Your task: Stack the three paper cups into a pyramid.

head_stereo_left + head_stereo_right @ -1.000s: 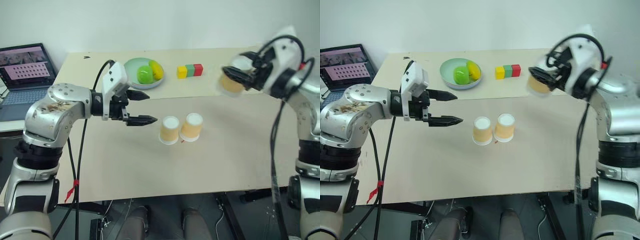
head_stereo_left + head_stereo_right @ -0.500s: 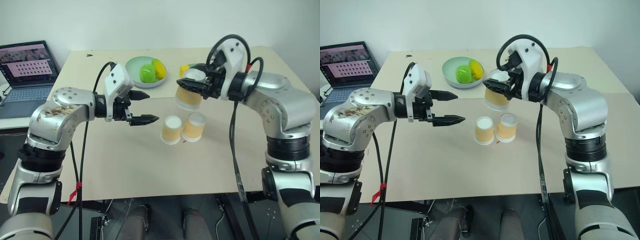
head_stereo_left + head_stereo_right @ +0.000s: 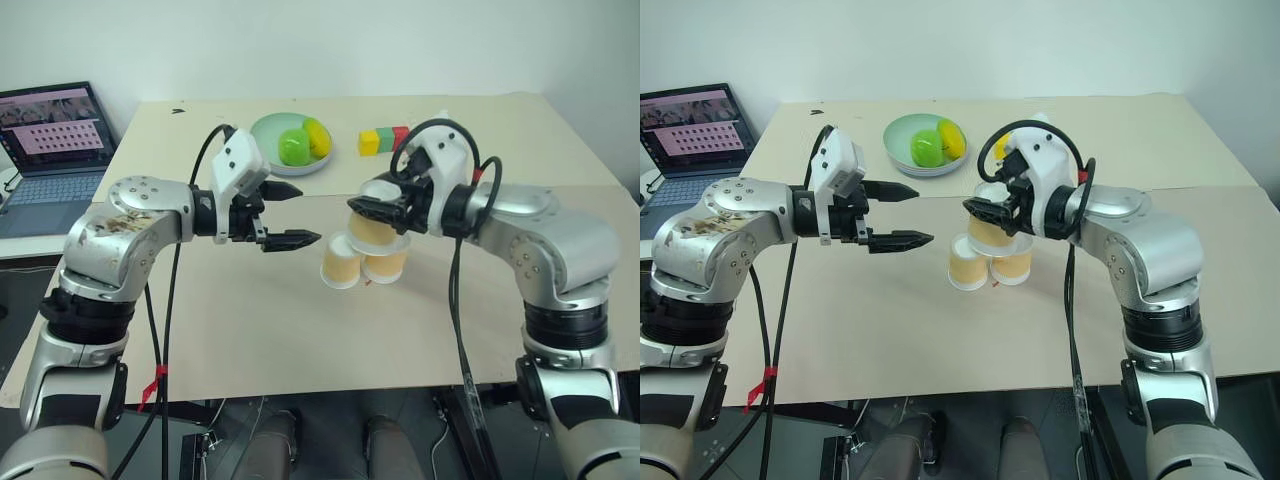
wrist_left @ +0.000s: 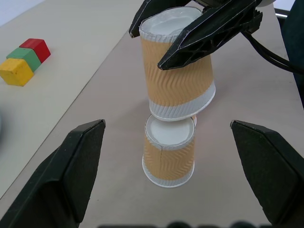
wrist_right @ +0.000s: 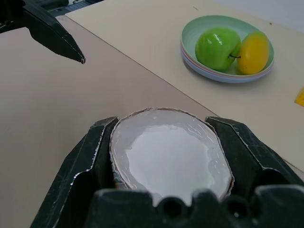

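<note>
Right jaws (image 4: 190,35) clamp the third cup (image 4: 178,66) just above two cups (image 3: 362,262) on the worktop (image 3: 300,330); left jaws (image 3: 285,215) gape beside them.

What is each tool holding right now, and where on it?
The right tool grips a paper cup, upside down, by the sides near its base. The left tool is open and holds nothing.

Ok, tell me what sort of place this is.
Probably a robot lab or test bench: a laptop beside a paper-covered table, with props laid out: cups, blocks, and a bowl of fruit.
</note>
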`<state>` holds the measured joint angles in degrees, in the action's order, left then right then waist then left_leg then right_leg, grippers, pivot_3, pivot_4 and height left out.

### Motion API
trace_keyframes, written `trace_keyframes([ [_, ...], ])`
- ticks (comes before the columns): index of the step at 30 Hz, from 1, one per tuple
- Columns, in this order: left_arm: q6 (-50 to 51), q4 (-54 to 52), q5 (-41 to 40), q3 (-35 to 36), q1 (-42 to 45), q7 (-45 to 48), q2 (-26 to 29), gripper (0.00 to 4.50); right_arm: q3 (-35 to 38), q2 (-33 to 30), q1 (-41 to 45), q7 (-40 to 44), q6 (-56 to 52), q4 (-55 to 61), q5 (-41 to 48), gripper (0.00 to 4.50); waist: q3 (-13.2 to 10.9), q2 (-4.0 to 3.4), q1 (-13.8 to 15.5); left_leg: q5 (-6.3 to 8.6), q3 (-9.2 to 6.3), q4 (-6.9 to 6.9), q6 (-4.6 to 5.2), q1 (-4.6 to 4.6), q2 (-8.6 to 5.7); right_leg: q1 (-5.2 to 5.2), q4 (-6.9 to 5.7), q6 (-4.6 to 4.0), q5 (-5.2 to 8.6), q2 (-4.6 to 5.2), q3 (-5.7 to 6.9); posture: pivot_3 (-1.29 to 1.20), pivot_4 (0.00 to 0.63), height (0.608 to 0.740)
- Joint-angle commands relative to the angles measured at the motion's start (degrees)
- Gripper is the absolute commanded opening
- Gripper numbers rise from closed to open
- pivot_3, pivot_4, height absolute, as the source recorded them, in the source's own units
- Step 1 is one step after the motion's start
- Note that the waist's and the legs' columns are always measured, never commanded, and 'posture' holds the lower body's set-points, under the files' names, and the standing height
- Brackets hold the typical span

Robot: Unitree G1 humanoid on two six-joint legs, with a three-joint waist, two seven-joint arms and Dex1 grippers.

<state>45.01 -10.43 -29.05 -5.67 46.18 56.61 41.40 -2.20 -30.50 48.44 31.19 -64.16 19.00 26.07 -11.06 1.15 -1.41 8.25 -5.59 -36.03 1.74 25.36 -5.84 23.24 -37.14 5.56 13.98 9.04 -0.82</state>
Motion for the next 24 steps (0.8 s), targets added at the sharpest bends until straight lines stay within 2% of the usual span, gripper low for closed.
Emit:
trace_keyframes([
  [1,-1.17,-0.86,0.54,0.52,1.46,0.06,-0.07,4.5,1.64,0.85,0.35,-0.71,0.23,2.03,1.15,2.73,0.0,0.0,0.0,0.0,0.0,0.0,0.0,0.0,0.0,0.0,0.0,0.0,0.0,0.0,0.0,0.0,0.15,0.74],
  [4,-1.09,-1.03,0.56,0.52,1.43,-0.02,-0.18,4.5,1.58,0.52,0.3,-0.65,0.85,1.74,0.73,2.73,0.0,0.0,0.02,0.0,0.0,0.0,0.0,0.0,0.0,0.0,0.0,0.0,0.0,0.0,0.0,0.0,0.15,0.74],
  [6,-1.09,-1.01,0.67,0.47,1.44,0.03,-0.18,4.5,1.66,0.31,0.56,-0.65,1.24,1.39,0.45,3.7,0.0,0.0,0.02,0.0,0.0,0.0,0.0,0.0,0.0,0.0,0.0,0.0,0.0,0.0,0.0,0.0,0.15,0.74],
  [7,-1.17,-0.89,0.78,0.43,1.48,0.09,-0.15,4.5,1.64,0.17,0.68,-0.63,1.45,1.29,0.27,3.8,0.0,0.0,0.01,0.0,0.0,0.0,0.0,0.0,0.0,0.0,0.0,0.0,0.0,0.0,0.0,0.0,0.15,0.74],
  [9,-1.32,-0.76,1.07,0.37,1.56,0.13,-0.07,4.5,1.67,-0.01,0.74,-0.11,2.42,1.44,0.24,4.47,0.0,0.0,0.01,0.0,0.0,0.0,0.0,0.0,0.0,0.0,0.0,0.0,0.0,0.0,0.0,0.0,0.15,0.74],
  [22,-1.8,0.03,2.04,0.05,1.98,0.43,-0.9,4.5,3.52,-1.88,2.78,0.49,2.48,1.82,0.46,4.47,0.0,0.0,0.02,0.0,0.0,0.0,0.0,0.0,0.01,0.0,0.0,0.0,0.0,-0.01,0.0,0.0,0.15,0.74],
  [24,-2.23,0.46,2.48,-0.18,2.17,0.57,-1.17,4.5,7.09,-1.53,6.42,0.53,3.85,2.27,2.24,4.47,0.0,0.0,-0.01,0.0,0.0,0.0,0.0,0.0,0.01,-0.01,0.0,0.0,0.0,-0.01,0.0,0.0,0.15,0.74],
])
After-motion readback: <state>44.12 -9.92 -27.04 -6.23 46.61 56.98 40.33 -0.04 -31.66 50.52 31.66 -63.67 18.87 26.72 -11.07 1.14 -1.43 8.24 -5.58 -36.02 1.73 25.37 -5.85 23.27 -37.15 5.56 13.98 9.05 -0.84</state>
